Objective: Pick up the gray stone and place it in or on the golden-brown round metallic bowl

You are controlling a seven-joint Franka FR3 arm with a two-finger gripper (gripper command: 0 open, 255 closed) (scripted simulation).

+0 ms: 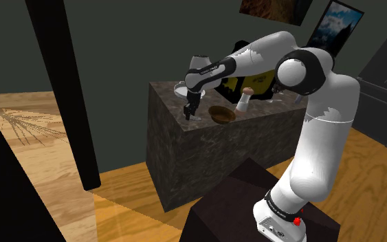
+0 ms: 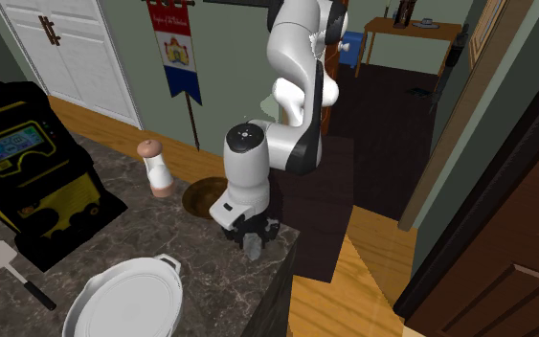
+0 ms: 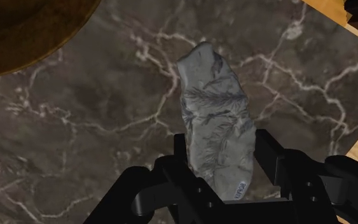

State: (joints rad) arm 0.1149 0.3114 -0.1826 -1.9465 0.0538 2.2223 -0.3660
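The gray stone point(image 3: 214, 105) is a long rough slab standing between my black fingers, which press on both of its sides. My gripper point(image 3: 222, 147) is shut on it just above the dark marble counter point(image 3: 95, 140). In the second exterior view the gripper point(image 2: 250, 233) holds the stone point(image 2: 257, 249) close to the counter's front corner. The golden-brown round bowl point(image 2: 203, 196) lies on the counter a short way behind the gripper; its rim point(image 3: 31, 38) is in the wrist view beyond the stone. In the shoulder view the gripper point(image 1: 190, 108) hangs left of the bowl point(image 1: 222, 114).
A shaker point(image 2: 155, 170) stands beside the bowl. A white lidded pot point(image 2: 128, 299), a spatula point(image 2: 13, 273) and a yellow-black machine point(image 2: 28, 182) take up the rest of the counter. The counter edge point(image 2: 281, 278) drops to the wooden floor right by the stone.
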